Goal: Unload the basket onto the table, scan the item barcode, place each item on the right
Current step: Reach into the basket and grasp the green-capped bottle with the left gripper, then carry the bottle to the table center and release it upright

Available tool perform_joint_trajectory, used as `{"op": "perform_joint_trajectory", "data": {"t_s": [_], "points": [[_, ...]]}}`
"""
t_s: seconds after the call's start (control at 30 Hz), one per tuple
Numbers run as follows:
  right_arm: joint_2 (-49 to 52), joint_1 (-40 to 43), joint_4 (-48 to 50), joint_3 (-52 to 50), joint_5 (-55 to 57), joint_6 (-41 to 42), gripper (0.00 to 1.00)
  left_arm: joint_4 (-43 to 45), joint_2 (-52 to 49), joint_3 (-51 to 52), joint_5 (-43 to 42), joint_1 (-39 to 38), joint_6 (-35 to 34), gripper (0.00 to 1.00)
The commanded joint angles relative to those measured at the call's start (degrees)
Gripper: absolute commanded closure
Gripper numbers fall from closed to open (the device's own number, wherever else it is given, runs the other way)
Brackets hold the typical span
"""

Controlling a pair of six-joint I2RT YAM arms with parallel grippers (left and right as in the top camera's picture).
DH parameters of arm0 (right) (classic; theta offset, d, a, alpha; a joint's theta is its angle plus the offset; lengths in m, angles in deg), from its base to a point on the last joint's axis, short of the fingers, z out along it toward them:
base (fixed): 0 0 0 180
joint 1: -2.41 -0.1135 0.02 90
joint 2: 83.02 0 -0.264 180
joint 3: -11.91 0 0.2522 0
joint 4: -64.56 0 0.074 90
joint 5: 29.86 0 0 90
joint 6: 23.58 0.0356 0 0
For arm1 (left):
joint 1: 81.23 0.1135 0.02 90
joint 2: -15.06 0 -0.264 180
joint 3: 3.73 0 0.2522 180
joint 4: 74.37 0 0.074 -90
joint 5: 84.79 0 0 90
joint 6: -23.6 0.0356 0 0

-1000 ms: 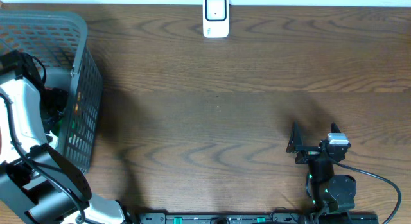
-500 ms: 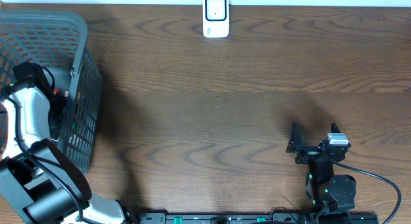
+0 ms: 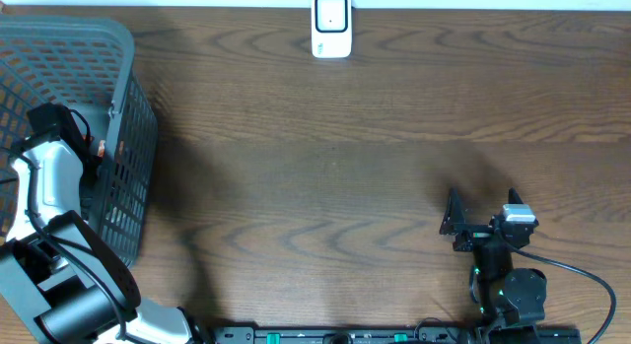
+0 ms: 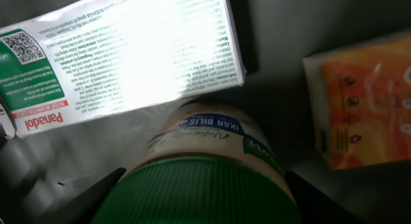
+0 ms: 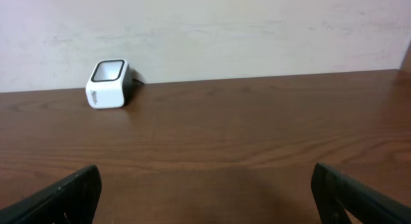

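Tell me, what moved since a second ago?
The left arm shifted a little inside the basket, and the left pincer now straddles a green-lidded jar; a grip can't be confirmed. The right pincer stayed open and still, and the white scanner stayed put.

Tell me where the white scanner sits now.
In the overhead view, the white scanner stands at the far edge of the table, midway across, well right of the grey basket.
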Motion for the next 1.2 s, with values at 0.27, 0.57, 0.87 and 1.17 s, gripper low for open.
{"op": "perform_joint_trajectory", "data": {"t_s": [0.27,0.57,0.87,1.17], "points": [[-0.2,-0.5,-0.2,0.0,0.1,-0.3,0.01,-2.6,0.9,-2.0,0.0,0.3,-0.5,0.33],[-0.2,-0.5,-0.2,0.0,0.1,-0.3,0.01,-10.6,12.3,-13.4,0.0,0.3,-0.2,0.33],[-0.2,-0.5,-0.2,0.0,0.1,-0.3,0.01,-13.3,33.4,-24.9,-15.9,0.2,-0.4,0.33],[-0.2,-0.5,-0.2,0.0,0.1,-0.3,0.01,-12.1,41.3,-24.0,-38.4,-8.3,-4.0,0.33]]}}
